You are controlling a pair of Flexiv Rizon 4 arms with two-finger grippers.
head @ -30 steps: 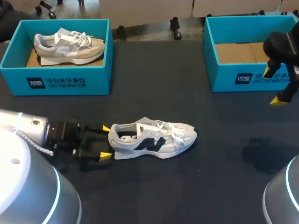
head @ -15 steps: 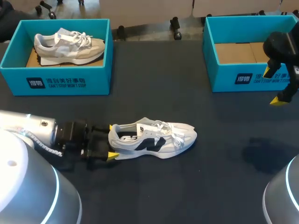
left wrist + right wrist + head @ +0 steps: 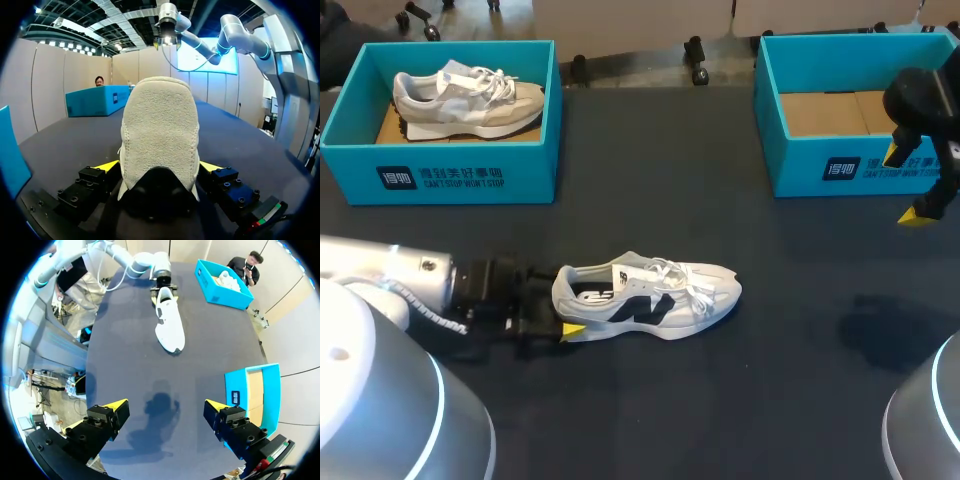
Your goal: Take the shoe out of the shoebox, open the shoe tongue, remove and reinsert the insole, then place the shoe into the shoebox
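Observation:
A white sneaker with a dark side logo [image 3: 655, 295] stands upright on the dark table, toe to the right. My left gripper [image 3: 565, 300] stands open at its heel, and only the near yellow fingertip [image 3: 572, 328] shows. In the left wrist view the suede heel [image 3: 160, 125] sits between the open fingers [image 3: 107, 165] of the left gripper [image 3: 160, 167], with a tip on either side. My right gripper [image 3: 907, 185] hangs open and empty above the front of the empty right shoebox [image 3: 820, 170]. The right wrist view shows the right gripper [image 3: 165, 407] high over the table, with the sneaker [image 3: 167, 322] far ahead.
A second teal shoebox [image 3: 440, 178] at the back left holds a grey-and-beige sneaker [image 3: 470, 100]. The right shoebox [image 3: 252, 390] has only a cardboard floor inside. The right arm's shadow [image 3: 890, 325] falls on the table at the right.
My left gripper has slid right toward the sneaker, so the heel now sits between its fingers. The sneaker and the right arm have not moved.

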